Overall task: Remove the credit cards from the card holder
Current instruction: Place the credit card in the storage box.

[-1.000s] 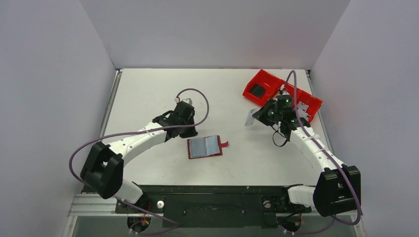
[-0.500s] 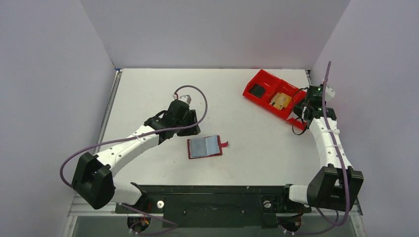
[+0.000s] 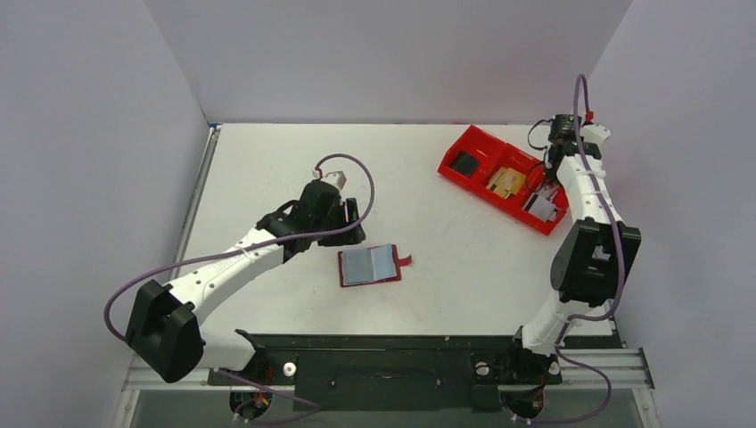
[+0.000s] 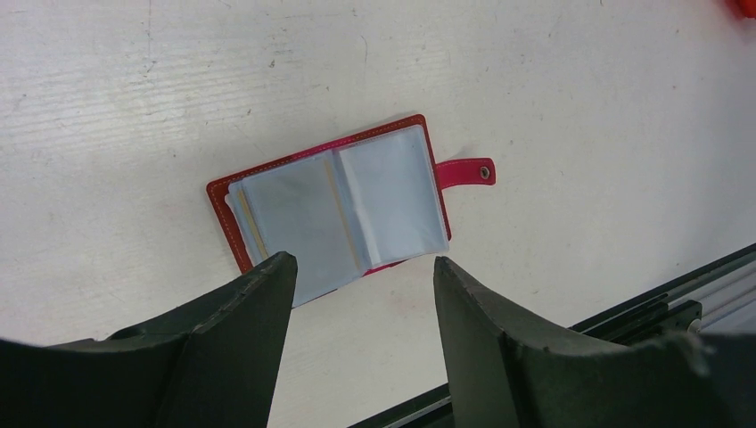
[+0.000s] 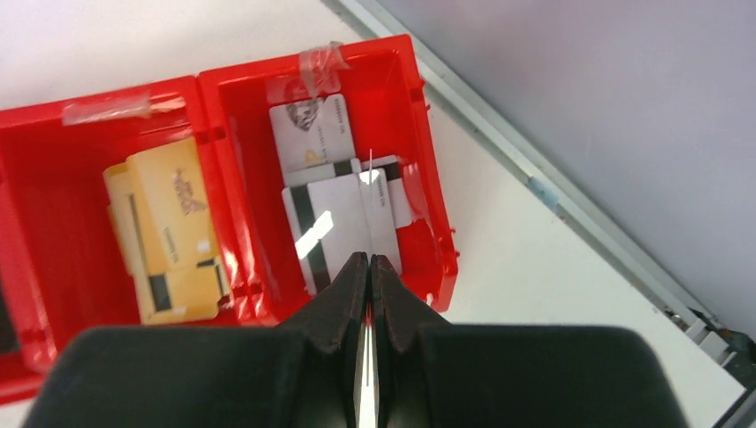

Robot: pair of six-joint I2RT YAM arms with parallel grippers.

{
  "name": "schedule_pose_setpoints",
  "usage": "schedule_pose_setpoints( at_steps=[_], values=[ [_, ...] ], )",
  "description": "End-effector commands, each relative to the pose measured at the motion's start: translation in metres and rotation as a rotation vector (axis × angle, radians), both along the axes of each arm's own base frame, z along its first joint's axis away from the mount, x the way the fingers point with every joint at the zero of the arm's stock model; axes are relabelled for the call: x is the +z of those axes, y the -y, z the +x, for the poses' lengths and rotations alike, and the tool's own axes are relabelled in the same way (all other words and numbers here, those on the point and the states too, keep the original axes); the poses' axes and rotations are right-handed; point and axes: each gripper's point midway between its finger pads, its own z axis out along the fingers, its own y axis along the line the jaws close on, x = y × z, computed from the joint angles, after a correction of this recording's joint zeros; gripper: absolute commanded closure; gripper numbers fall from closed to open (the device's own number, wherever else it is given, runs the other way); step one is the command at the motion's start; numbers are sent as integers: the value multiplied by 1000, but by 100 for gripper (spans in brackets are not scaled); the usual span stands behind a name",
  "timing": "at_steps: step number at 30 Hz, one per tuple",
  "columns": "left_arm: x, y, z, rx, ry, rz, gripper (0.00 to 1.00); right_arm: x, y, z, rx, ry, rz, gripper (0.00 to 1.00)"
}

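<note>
The dark red card holder (image 3: 369, 265) lies open like a book mid-table, its strap to the right. In the left wrist view the card holder (image 4: 339, 209) shows pale blue-grey credit cards (image 4: 294, 218) in clear sleeves. My left gripper (image 4: 364, 261) hangs open well above the table, beyond the holder's far edge, touching nothing; in the top view the left gripper (image 3: 349, 230) is to the holder's upper left. My right gripper (image 5: 368, 259) is shut on a thin card (image 5: 368, 178) seen edge-on, above the red bin's right compartment. The right gripper (image 3: 551, 168) is at the far right.
The red three-compartment bin (image 3: 490, 201) sits at the far right; its bin wall (image 5: 428, 178) is near the table's metal edge. White cards (image 5: 334, 214) lie in the right compartment, yellow cards (image 5: 174, 227) in the middle one, a dark item (image 3: 464, 163) in the left.
The right arm swung from beside the bin out to above its right compartment, still carrying the card. The left gripper opened and shifted slightly away from the card holder.
</note>
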Motion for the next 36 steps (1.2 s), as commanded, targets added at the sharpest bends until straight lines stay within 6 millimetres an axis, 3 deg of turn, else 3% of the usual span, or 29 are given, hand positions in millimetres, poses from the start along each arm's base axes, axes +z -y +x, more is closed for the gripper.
schedule_pose_setpoints(
  at_steps=[1,13,16,17,21,27,32,36],
  values=[
    [21,3,4,-15,71,-50,44,6,23,4,-43,-87,-120,100],
    [26,-3,3,5,86,-60,43,-60,31,29,-34,-244,-123,100],
    [26,-5,1,9,85,-61,43,-68,30,32,-31,-255,-115,100],
    [26,-6,1,12,85,-61,43,-68,29,33,-29,-252,-110,94],
    [25,-7,0,14,79,-61,43,-56,24,38,-16,-216,-102,71],
    [24,-9,-1,25,73,-52,43,-21,12,39,2,-132,-95,47],
    [22,-13,-2,31,64,-29,43,13,-9,31,29,-38,-66,38],
    [17,-18,-3,42,53,-3,43,28,-42,19,85,17,-51,36]
  ],
)
